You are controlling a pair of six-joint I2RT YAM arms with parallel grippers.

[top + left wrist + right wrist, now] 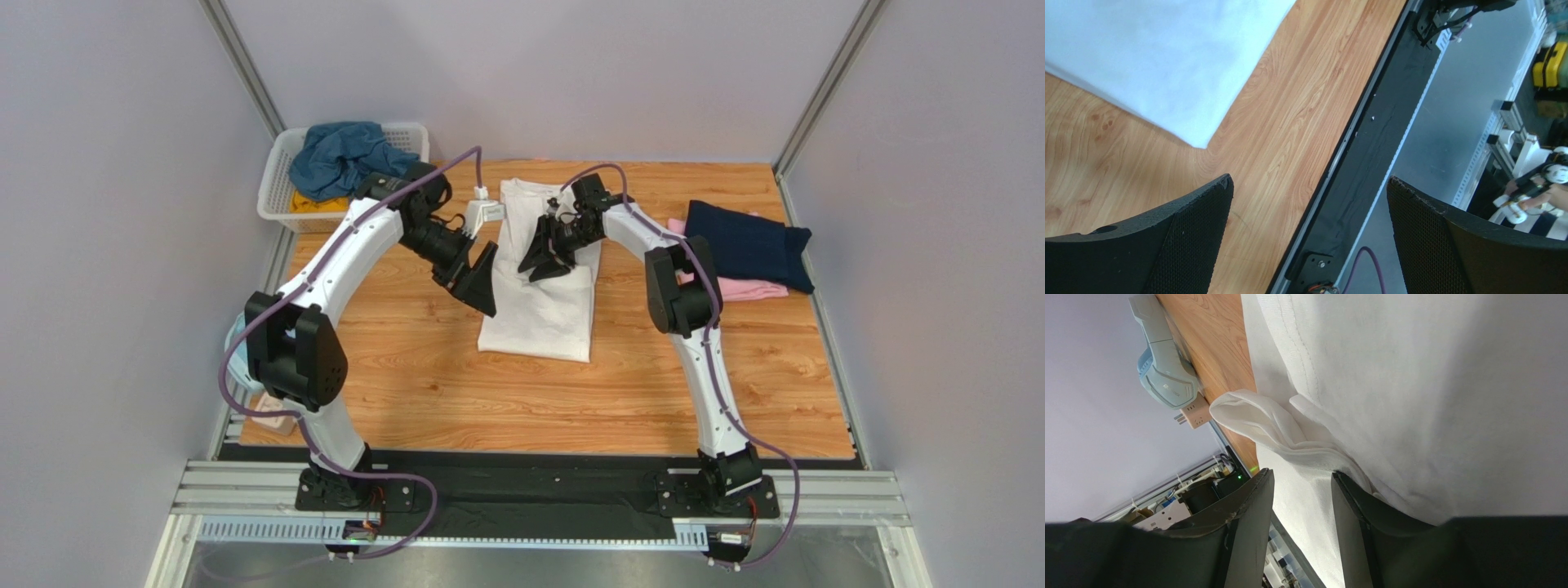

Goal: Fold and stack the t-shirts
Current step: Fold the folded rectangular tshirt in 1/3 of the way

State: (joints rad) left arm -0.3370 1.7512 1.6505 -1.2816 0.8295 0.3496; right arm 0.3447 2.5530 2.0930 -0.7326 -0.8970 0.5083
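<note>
Broadly, I have bare wood across most of the near half of the tabletop (405, 392). The white t-shirt (546, 312) lies mid-table mostly in the far half as a narrow strip, its long axis running from far edge to near edge, sleeve end far, folded end near. The navy t-shirt (748, 243) sits on the pink t-shirt (751, 290) near the far right corner. The basket (272, 196) is at the far left corner. My left gripper (476, 284) hovers wide and empty beside the strip's left edge. My right gripper (548, 260) stands narrow over the shirt with white cloth in its gap; I cannot tell whether it pinches.
</note>
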